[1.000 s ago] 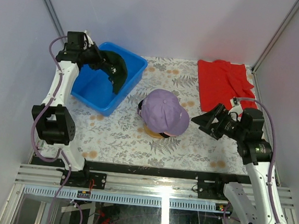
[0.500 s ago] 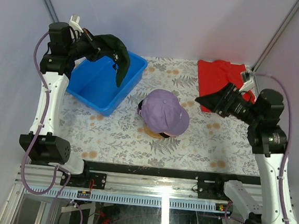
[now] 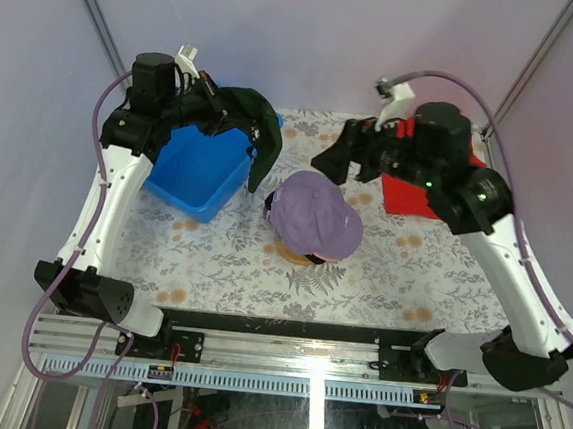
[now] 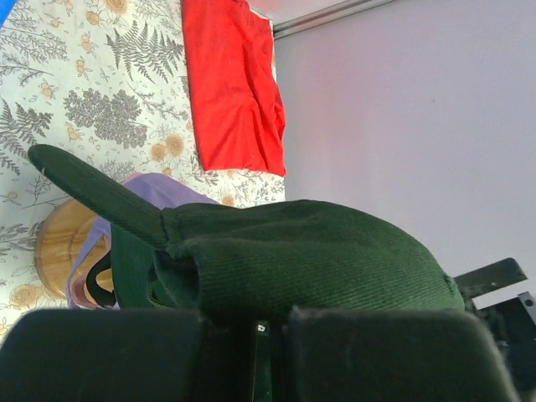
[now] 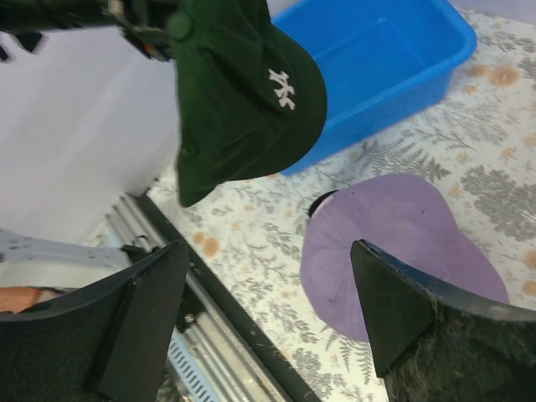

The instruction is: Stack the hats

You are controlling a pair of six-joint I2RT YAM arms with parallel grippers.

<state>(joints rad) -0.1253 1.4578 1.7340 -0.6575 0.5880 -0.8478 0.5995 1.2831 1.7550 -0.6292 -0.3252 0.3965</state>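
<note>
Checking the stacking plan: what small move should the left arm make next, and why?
Probably hold the dark green cap out for the right hand to take: the left hand is shut on it, and it hangs at the edge of the blue bin.

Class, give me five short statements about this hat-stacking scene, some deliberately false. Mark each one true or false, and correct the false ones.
1. The left pincer is shut on the dark green cap. True.
2. The purple cap sits on the round wooden stand. True.
3. The right pincer grips the purple cap. False: it is open and empty, with the purple cap below it.
4. The red cloth lies inside the blue bin. False: it lies on the table at the far right, well apart from the blue bin.
5. The dark green cap is held up off the table. True.
</note>
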